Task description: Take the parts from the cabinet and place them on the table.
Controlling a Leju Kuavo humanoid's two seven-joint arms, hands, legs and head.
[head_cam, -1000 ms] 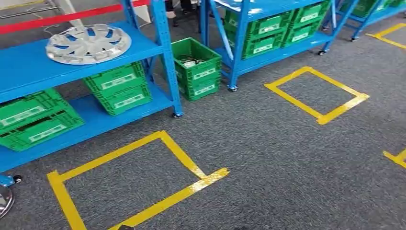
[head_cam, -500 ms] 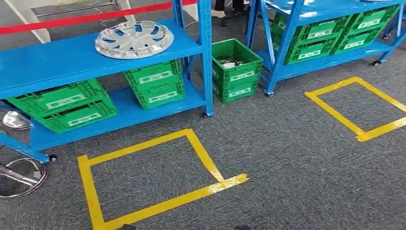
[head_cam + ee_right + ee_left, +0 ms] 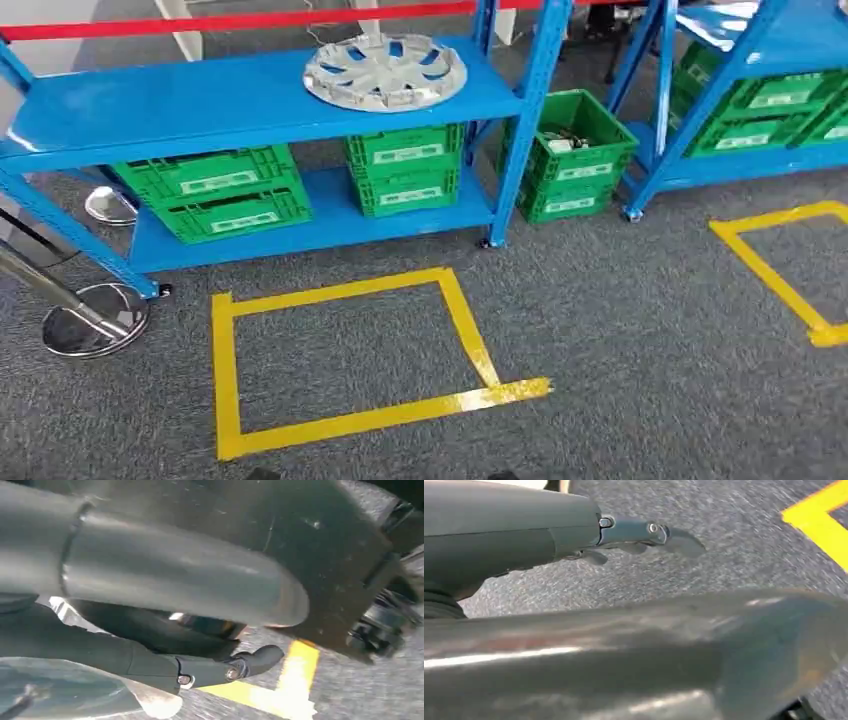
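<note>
You see a silver hubcap (image 3: 385, 72), round with curved spokes, lying flat on the blue cabinet (image 3: 200, 105) top shelf at twelve o'clock. Since a second ago your view has swung left, centring it. Left hand (image 3: 574, 535) and right hand (image 3: 165, 625) hang over carpet; finger state unclear.

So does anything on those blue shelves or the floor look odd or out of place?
One thing: the yellow tape square on the floor has a corner strip running past the corner, shiny and slightly askew. The hubcap lies flat on the blue shelf.
</note>
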